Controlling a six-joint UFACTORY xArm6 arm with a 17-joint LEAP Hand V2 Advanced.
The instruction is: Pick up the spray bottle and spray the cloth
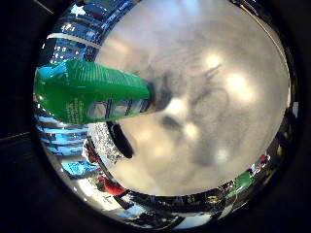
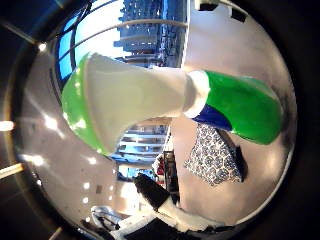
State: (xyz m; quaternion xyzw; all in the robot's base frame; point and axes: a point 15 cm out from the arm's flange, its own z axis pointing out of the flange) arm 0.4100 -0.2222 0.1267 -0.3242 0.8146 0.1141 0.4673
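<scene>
A green spray bottle [image 2: 150, 100] with a white collar and a blue patch on its green body fills much of the right thumb side palm view, close to the palm and lying across it, standing on the table. Its green body also shows in the right little finger side palm view [image 1: 87, 92]. Parts of my hand [image 2: 150, 215] show under the bottle, and a dark finger [image 1: 121, 138] curls beside it. A blue and white patterned cloth [image 2: 215, 155] lies flat on the table below the bottle's white collar.
The pale grey table top [image 1: 204, 97] spreads wide below the palm. Large windows [image 2: 150, 30] stand behind the bottle. Coloured clutter [image 1: 102, 180] lies past the table's edge.
</scene>
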